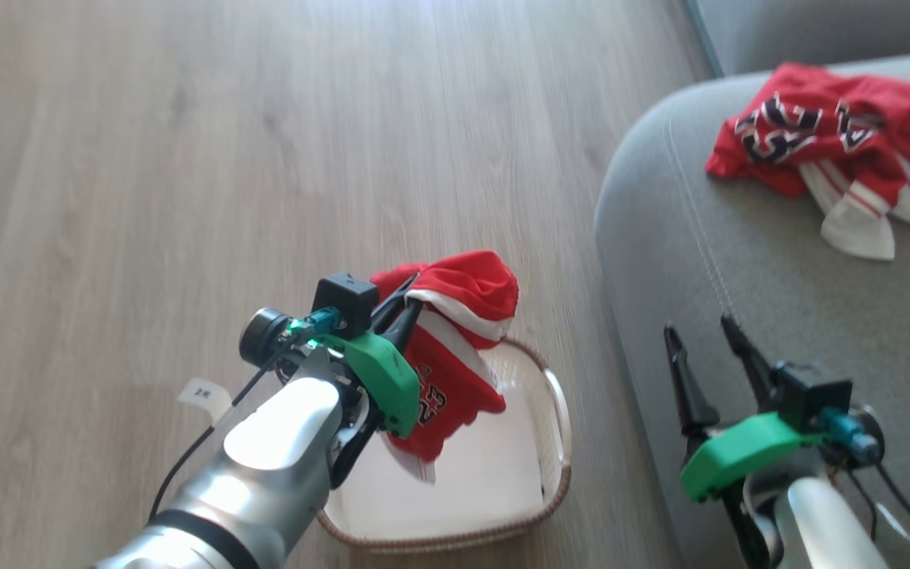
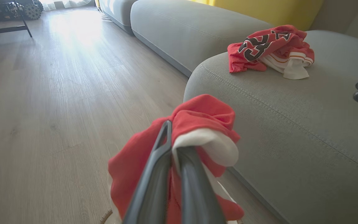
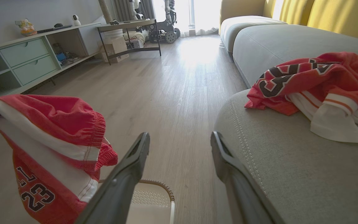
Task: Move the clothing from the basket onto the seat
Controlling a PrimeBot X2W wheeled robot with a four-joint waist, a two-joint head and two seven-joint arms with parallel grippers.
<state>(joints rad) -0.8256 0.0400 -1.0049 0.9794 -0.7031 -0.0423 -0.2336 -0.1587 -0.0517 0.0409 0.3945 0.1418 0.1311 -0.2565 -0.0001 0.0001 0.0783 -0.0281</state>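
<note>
Shorts (image 1: pixel 467 288) pinched in left gripper (image 1: pixel 417 291); right gripper (image 1: pixel 698 324) wide, empty.

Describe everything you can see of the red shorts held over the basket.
The red shorts look thin and sporty, with white stripes, a gathered elastic waistband and black "23" lettering. They hang crumpled from the shut left gripper, pinched between its fingers, above the basket on the wooden floor. Whether the hem touches the basket is unclear.

There are two red basketball garments: one pair of shorts (image 1: pixel 455 348) numbered "23" and one jersey (image 1: pixel 834 134). There is one cream basket (image 1: pixel 558 442) and one grey sofa (image 1: pixel 660 197). The robot has two grippers, the left gripper (image 1: pixel 419 291) and the right gripper (image 1: pixel 698 324). One sideboard (image 3: pixel 73 34) has two drawers (image 3: pixel 23 51).
</note>
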